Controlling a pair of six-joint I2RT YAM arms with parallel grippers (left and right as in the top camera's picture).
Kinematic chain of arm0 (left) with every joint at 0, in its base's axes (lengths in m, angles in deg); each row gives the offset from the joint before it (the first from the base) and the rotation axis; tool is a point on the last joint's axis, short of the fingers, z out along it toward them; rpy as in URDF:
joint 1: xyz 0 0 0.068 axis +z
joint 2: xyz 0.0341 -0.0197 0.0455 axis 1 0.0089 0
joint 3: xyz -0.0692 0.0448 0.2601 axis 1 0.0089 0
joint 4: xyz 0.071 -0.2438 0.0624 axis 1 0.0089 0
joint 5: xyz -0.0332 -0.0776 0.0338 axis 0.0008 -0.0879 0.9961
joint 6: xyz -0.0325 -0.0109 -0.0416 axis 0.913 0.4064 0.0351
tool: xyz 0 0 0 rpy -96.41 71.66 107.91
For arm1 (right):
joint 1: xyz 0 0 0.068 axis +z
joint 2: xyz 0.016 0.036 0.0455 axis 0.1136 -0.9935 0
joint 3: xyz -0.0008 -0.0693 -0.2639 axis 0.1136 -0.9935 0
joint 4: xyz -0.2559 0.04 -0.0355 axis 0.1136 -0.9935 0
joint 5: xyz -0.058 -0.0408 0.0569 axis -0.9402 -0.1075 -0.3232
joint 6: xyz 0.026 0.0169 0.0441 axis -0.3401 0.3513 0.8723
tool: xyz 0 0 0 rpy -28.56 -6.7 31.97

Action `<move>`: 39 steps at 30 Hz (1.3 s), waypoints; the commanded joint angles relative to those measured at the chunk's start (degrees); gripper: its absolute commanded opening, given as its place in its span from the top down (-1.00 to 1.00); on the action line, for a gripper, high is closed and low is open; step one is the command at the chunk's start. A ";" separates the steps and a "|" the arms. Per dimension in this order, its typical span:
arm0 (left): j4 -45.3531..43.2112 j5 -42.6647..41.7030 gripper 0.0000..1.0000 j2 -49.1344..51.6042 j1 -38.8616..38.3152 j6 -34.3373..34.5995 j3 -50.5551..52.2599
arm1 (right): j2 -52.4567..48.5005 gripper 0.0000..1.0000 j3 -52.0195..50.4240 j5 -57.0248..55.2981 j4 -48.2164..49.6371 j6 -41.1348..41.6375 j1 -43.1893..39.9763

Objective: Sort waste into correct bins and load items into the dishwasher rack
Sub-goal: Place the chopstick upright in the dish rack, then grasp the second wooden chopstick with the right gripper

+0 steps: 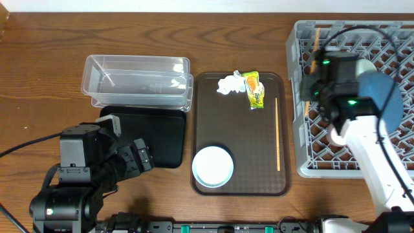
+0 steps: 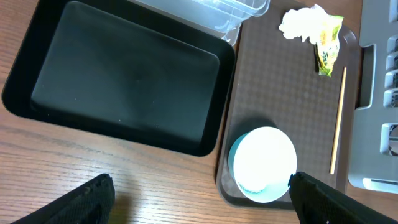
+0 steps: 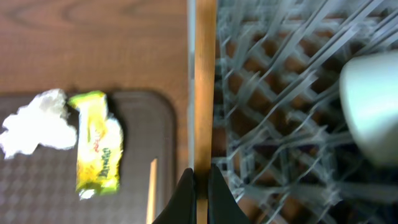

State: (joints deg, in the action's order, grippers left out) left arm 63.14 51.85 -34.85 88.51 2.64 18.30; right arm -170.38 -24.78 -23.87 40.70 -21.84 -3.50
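My right gripper (image 1: 313,74) (image 3: 202,180) is shut on a wooden chopstick (image 1: 315,44) (image 3: 205,81), held over the left wall of the grey dishwasher rack (image 1: 304,139) (image 3: 273,74). A blue bowl (image 1: 385,97) lies in the rack, and a pale rounded item (image 3: 373,106) is beside it. A second chopstick (image 1: 278,133) (image 2: 336,121), a white tissue (image 1: 227,84) (image 2: 298,23), a yellow wrapper (image 1: 255,89) (image 3: 96,146) and a mint-green bowl (image 1: 213,166) (image 2: 262,163) lie on the brown tray. My left gripper (image 1: 139,158) (image 2: 199,205) is open and empty over the table, in front of the black tray (image 1: 155,133) (image 2: 124,81).
The clear tub (image 1: 137,79) (image 2: 211,9) stands behind the black tray. The brown serving tray (image 1: 239,129) (image 2: 280,93) lies between the bins and the rack. A cable runs over the rack's back edge.
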 commanded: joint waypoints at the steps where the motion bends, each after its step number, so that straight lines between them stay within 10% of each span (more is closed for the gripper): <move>1: 0.02 0.74 -0.83 0.07 -0.11 -0.55 -0.50 | -1.73 0.98 0.48 7.63 0.83 -4.57 -3.91; 7: 0.02 0.72 -0.84 0.07 -0.11 -0.55 -0.50 | -5.79 0.96 0.48 9.03 -2.03 -8.85 -4.76; 10: 0.02 0.74 -0.84 0.07 -0.11 -0.55 -0.48 | -7.13 0.31 0.48 9.03 -2.58 -8.81 -3.58; 14: 0.02 0.74 -0.83 0.07 -0.11 -0.55 -0.48 | -4.98 -0.01 0.50 9.03 -4.15 -6.95 -0.55; 27: 0.02 0.74 -0.83 0.07 -0.11 -0.55 -0.50 | -3.13 0.08 -1.62 -1.51 -19.15 9.18 20.04; 39: 0.02 0.72 -0.83 0.07 -0.11 -0.55 -0.50 | -16.70 0.21 -7.98 -8.57 -14.97 20.94 22.45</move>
State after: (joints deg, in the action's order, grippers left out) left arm 63.14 51.85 -34.83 88.51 2.64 18.30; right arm -185.46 -32.47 -32.65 24.72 -2.37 18.69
